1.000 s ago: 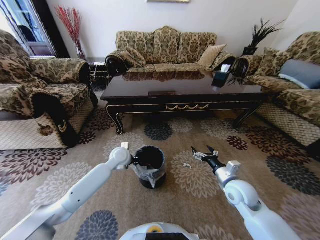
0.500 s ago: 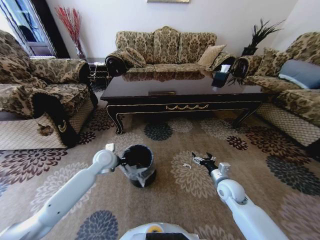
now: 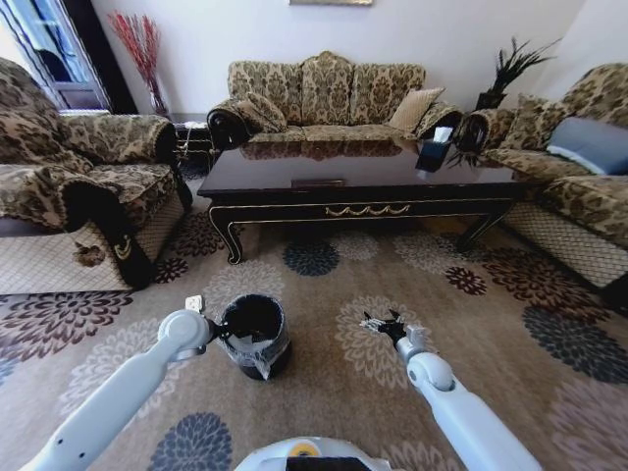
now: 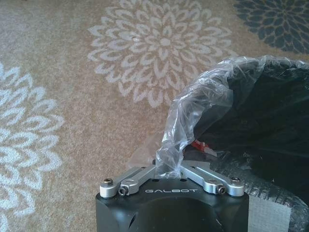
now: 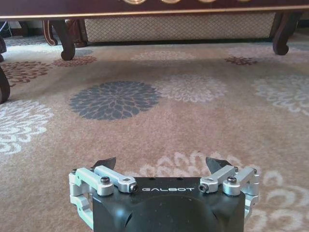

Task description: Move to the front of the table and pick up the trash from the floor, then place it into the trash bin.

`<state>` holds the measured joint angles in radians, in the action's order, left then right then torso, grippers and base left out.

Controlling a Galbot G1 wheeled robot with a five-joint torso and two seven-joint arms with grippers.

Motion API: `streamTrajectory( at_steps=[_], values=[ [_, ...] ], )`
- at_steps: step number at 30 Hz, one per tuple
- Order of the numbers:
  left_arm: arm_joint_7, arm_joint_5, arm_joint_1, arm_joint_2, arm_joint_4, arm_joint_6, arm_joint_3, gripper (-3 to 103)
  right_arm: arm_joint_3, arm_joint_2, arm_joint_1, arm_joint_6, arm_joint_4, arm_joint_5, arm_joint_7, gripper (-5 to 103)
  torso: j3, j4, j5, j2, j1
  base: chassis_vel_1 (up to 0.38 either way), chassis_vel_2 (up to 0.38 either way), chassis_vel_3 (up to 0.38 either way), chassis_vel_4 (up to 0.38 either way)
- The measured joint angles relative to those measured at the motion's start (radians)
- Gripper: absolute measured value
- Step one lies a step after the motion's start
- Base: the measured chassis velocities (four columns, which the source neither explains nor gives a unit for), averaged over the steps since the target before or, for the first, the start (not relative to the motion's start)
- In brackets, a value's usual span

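Clamped shut on the clear liner (image 4: 193, 111) of the trash bin (image 3: 253, 334) with the left gripper (image 4: 169, 166), plastic bunched between the closed jaws, at lower left of centre in the head view. Inside that bin, against the near wall, a red-tipped piece (image 4: 199, 145) caught in the liner's folds.

Low over the carpet (image 3: 324, 392) at lower right of centre with the right gripper (image 3: 385, 324), jaws wide apart and holding nothing, aimed toward the table (image 3: 363, 182) across the upper middle of the frame. Just at the left fingertip, possibly the trash (image 3: 366, 323): a pale scrap, hard to tell from the white flower pattern beneath it, and too small to give a long axis. Not made out at all on the bare carpet ahead of the open jaws in the right wrist view.

So, judged from this: scrap a touch left of the jaw gap, toward the bin, and far nearer the right arm than the left. Calls for a slight shift left and down before closing.

Plenty of open carpet around; table's gold-trimmed front rail (image 5: 145, 7) and curved leg (image 5: 65, 36) well ahead, bin near on the left, sofas far off at both edges
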<state>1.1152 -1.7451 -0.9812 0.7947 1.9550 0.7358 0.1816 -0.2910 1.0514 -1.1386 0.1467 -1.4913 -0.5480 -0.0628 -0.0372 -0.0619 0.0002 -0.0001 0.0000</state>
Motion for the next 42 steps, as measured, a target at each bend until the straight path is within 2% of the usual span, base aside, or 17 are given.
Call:
streamTrajectory(
  at_steps=[21,34,35,41,42],
  values=[
    [0.002,-0.018,0.005,-0.022,0.027,-0.001,0.014,0,0.087,0.080,0.184,-0.091,0.432,0.073,0.063,100,0.000,0.0000,-0.0002,0.000,0.000,0.000,0.000,0.000,0.000],
    [0.003,-0.024,-0.010,-0.045,0.037,-0.001,0.031,0,0.105,0.125,0.259,-0.127,0.565,0.099,0.071,100,0.000,0.0000,-0.0003,0.000,0.000,0.000,0.000,0.000,0.000],
    [0.003,-0.023,-0.013,-0.045,0.036,-0.001,0.032,0,0.106,0.127,0.263,-0.128,0.570,0.100,0.071,102,0.000,0.0000,-0.0002,0.000,0.000,0.000,0.000,0.000,0.000],
    [0.001,-0.016,-0.022,-0.045,0.037,0.000,0.038,0,0.114,0.144,0.294,-0.146,0.634,0.130,0.070,92,0.000,0.0000,-0.0003,0.000,0.000,0.000,0.000,0.000,0.000],
    [0.000,-0.013,-0.026,-0.046,0.036,0.000,0.043,0,0.117,0.148,0.302,-0.150,0.651,0.137,0.069,88,0.000,-0.0001,-0.0002,0.000,0.000,0.000,0.000,0.000,0.000]
  ],
)
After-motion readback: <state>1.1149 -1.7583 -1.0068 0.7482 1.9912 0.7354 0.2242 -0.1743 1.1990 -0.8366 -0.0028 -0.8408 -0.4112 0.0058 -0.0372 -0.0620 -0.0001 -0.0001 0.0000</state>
